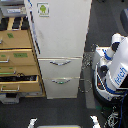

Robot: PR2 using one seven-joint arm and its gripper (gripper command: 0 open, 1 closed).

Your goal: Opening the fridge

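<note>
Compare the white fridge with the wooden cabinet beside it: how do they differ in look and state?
The fridge is white; the cabinet is tan wood. The fridge looks fully shut, while the cabinet has a lower drawer pulled out, dark inside. The fridge has one large door above two drawers with curved silver handles; the cabinet is a stack of drawers only. Both stand side by side facing the same way.

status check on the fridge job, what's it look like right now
Gripper not in view. Fridge shut, upper door and both lower drawers closed. Robot parked at the exterior view's right of it. Wooden cabinet beside fridge, one drawer pulled open.
</note>
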